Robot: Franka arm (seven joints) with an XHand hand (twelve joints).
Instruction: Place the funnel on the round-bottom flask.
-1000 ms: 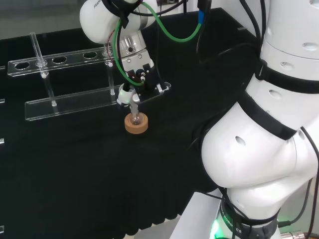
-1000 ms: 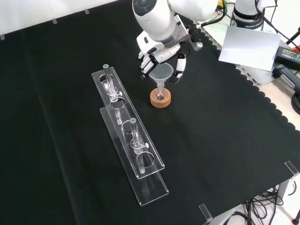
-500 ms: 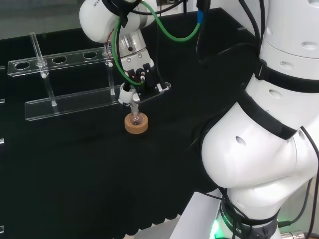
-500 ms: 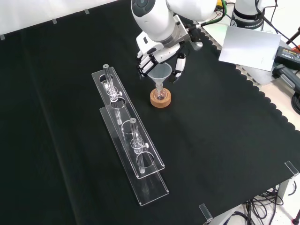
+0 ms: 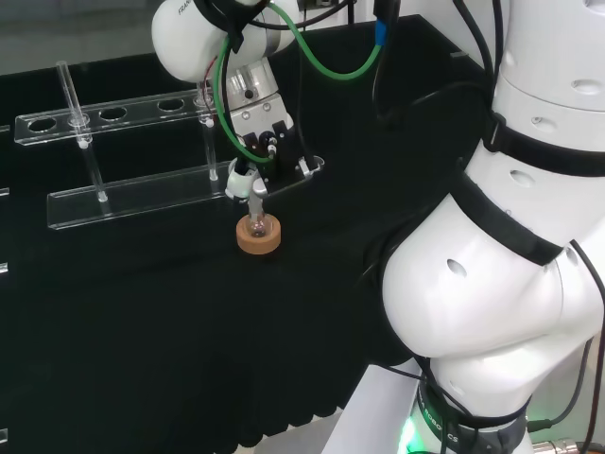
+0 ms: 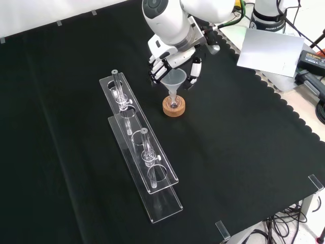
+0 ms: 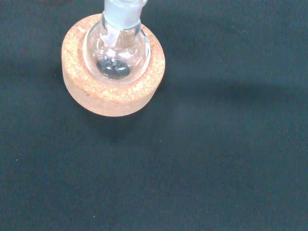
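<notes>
Hand point(image 6: 175, 63) fingers are spreading away from the funnel point(image 6: 174, 79), which is sitting with its stem in the neck of the round-bottom flask point(image 6: 173, 103) on its cork ring point(image 6: 174, 108). Compared with a second ago, the hand is holding its height in the front view: the fingers are hanging straighter on either side of the funnel's rim, seemingly no longer closed on it, though I cannot tell for sure that every fingertip is clear. The funnel itself is staying upright and is not shifting. In the head view the hand point(image 5: 253, 156) is hovering just above the flask point(image 5: 255, 225), near the right end of the clear rack point(image 5: 142, 189). The wrist view is looking down on the flask bulb point(image 7: 116, 50) seated in the cork ring point(image 7: 113, 91). My reading is that placement is done and release is under way; only a clean withdrawal seems to be remaining.
</notes>
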